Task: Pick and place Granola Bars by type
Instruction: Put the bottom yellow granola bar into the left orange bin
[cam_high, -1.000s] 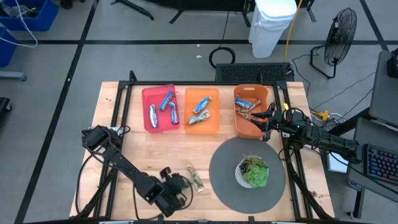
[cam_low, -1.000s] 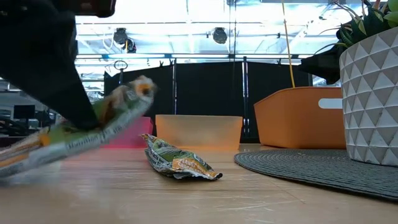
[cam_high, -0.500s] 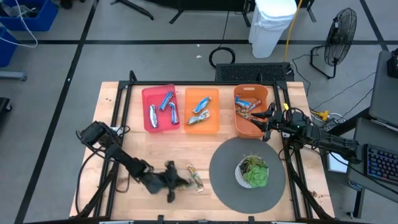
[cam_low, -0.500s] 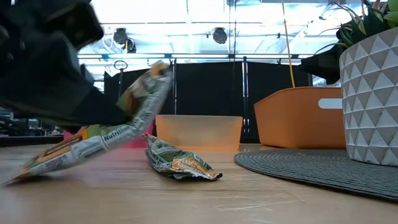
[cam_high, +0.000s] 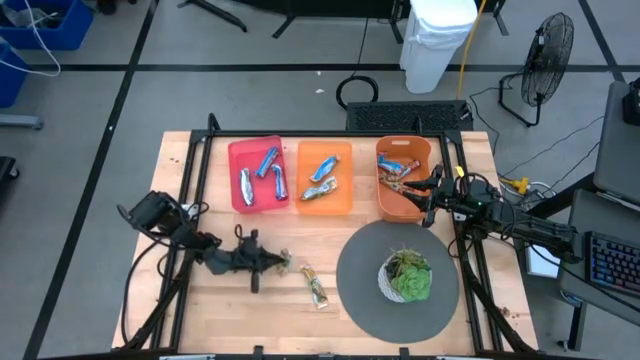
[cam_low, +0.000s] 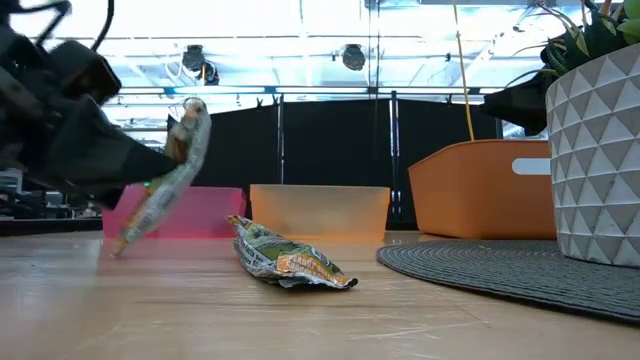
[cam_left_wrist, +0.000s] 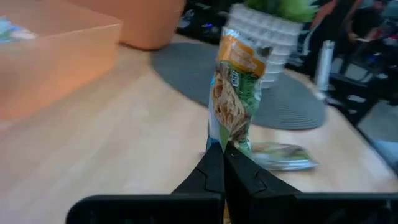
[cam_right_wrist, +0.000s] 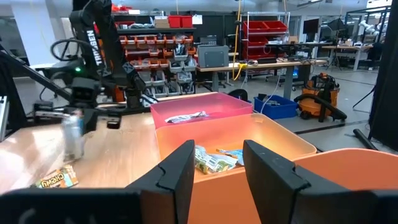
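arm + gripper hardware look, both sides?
Both arms are dark, near-black, jointed links with black cables trailing from their bases. The left gripper has two slim, tapered black fingers. The right gripper has broader, blocky black fingers. White maker's lettering is legible on the left arm.

Two dark jointed arms – black cabling along links – black wedge-shaped claw fingers (cam_left_wrist: 214, 171)

Tabletop (cam_high: 240, 230): pale planked wood, matt, with visible grain; at lower right of the high view a grey round mat (cam_high: 365, 265) of ribbed woven texture carries a white faceted plant pot (cam_low: 600, 150), matt. Bins, upper centre: pink bin (cam_high: 257, 175) and translucent orange bin (cam_high: 325, 177), smooth plastic. Granola bar (cam_left_wrist: 235, 93), pinched in dark matt jaws: crinkled glossy foil wrapper.
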